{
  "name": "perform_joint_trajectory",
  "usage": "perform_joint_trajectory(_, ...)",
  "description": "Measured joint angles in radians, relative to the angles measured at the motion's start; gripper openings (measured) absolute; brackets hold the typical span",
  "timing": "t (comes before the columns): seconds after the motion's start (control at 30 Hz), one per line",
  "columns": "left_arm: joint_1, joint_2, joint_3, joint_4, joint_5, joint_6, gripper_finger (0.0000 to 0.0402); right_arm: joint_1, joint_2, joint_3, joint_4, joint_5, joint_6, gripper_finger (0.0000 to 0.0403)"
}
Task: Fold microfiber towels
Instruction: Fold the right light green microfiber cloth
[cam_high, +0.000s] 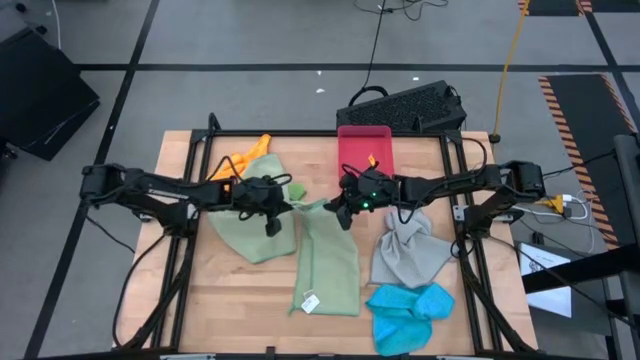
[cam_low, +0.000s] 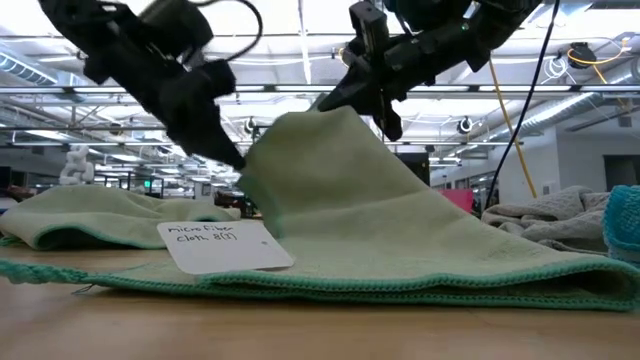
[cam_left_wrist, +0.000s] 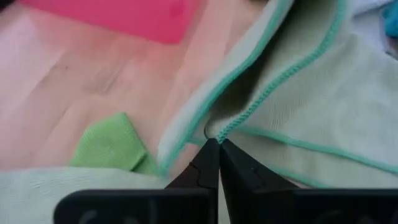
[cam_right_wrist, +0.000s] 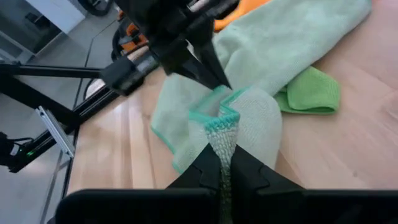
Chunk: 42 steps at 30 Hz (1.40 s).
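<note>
While both hands are pinched onto the far edge of the pale sage towel (cam_high: 328, 262), you are only at the start of its fold. Your left hand (cam_high: 272, 222) is clenched on the teal-stitched hem at one far corner, as the left wrist view shows, and your right hand (cam_high: 344, 213) is clenched on a gathered bit of the same hem at the other corner. From the low view, that far edge hangs lifted off the desk (cam_high: 250, 290) between the two hands, while the near part of the cloth lies flat with its white label (cam_high: 310, 302) showing.

Judging from how things lie, no towel looks finished. A second pale green towel (cam_high: 245, 232) lies spread and rumpled just left of the one you hold, with a small bright green cloth (cam_right_wrist: 311, 91) beside it and an orange one (cam_high: 250, 155) behind, toward the far left corner. The grey towel (cam_high: 408, 250) sits crumpled on the right, and the bright blue one (cam_high: 408, 312) is bunched near the front edge. The pink-red tray (cam_high: 366, 152) at the back holds no folded cloth that I can make out. So you have this fold to complete and every other towel left to do.
</note>
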Motion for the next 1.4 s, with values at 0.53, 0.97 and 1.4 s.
perform_joint_trajectory(0.53, 0.008, 0.145, -0.016, 0.122, -0.038, -0.046, 0.015, -0.007, 0.0, -0.006, -0.014, 0.026, -0.015, 0.0004)
perform_joint_trajectory(0.97, 0.001, 0.205, -0.015, 0.235, -0.087, -0.062, 0.0029, -0.013, 0.0, -0.007, -0.012, 0.025, -0.015, 0.0004)
perform_joint_trajectory(1.4, 0.016, 0.159, -0.014, 0.178, -0.094, -0.044, 0.0007, -0.011, 0.0, -0.007, -0.049, 0.077, -0.015, 0.002)
